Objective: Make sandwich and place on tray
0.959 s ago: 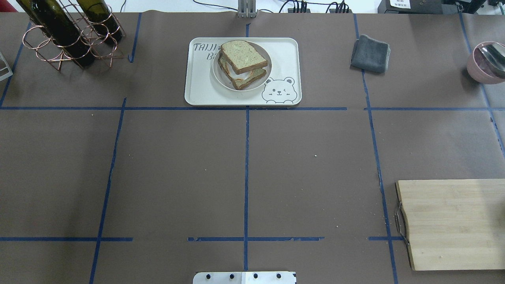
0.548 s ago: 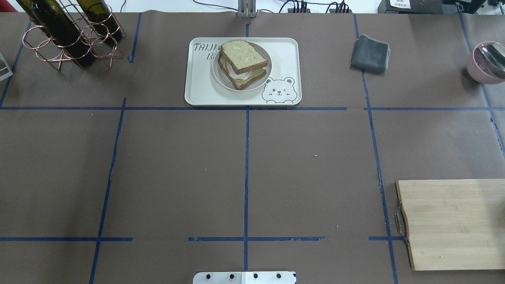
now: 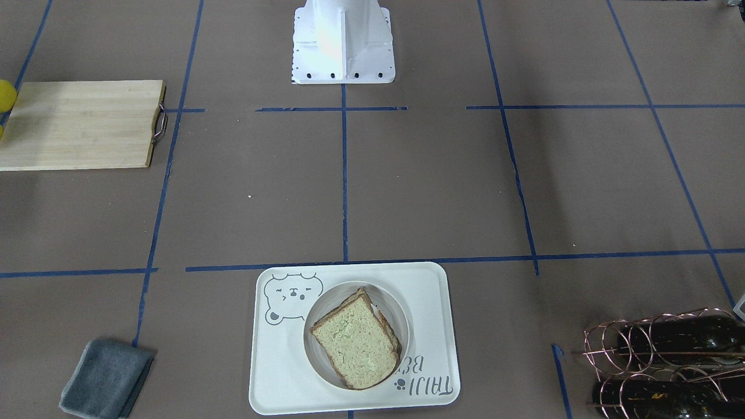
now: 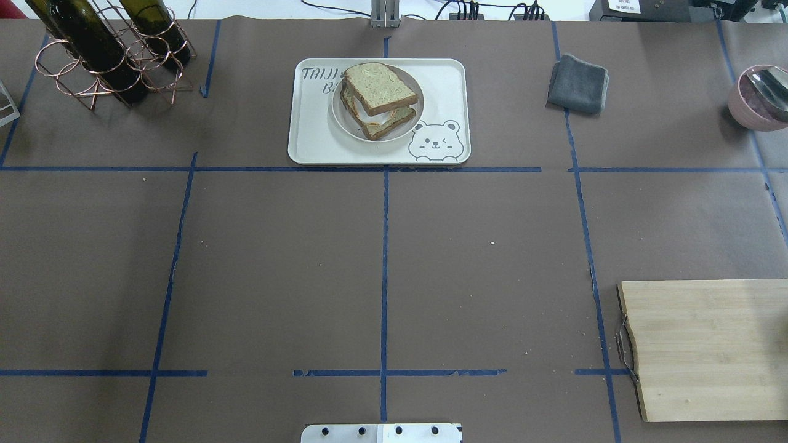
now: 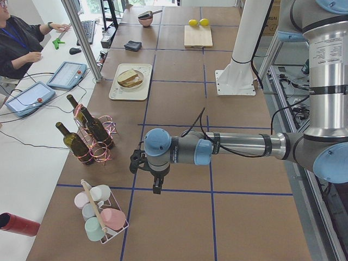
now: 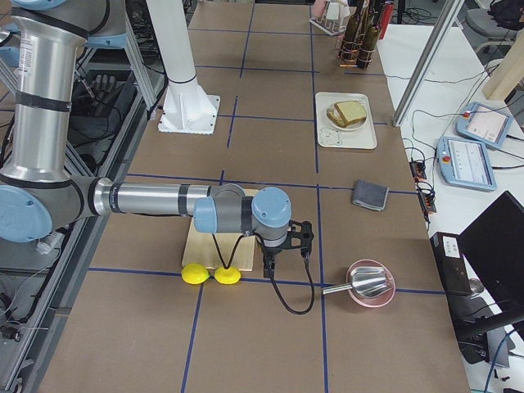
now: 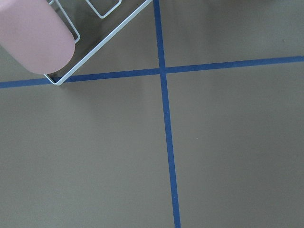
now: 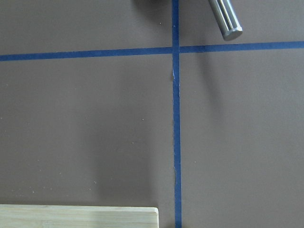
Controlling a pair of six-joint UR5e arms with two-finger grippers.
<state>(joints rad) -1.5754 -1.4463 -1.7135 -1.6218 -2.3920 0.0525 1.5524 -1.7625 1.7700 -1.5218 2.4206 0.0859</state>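
The sandwich [image 4: 378,98] is two stacked bread slices with dark crust, and a bit of white egg shows between them. It lies on a small round white plate [image 4: 345,123] on the cream bear tray [image 4: 314,135] at the far middle of the table. It also shows in the front view [image 3: 358,340] and in both side views [image 5: 129,77] [image 6: 348,113]. My left gripper [image 5: 156,185] hangs over the table's left end, far from the tray. My right gripper [image 6: 267,260] hangs near the cutting board. The right one is wide open, but I cannot tell whether the left one is open or shut.
A wooden cutting board [image 4: 708,344] lies at the near right with two lemons [image 6: 211,274] beside it. A grey cloth [image 4: 577,83], a pink bowl with a metal scoop [image 4: 757,98], a wine bottle rack [image 4: 104,55] and a cup rack [image 5: 100,215] stand around.
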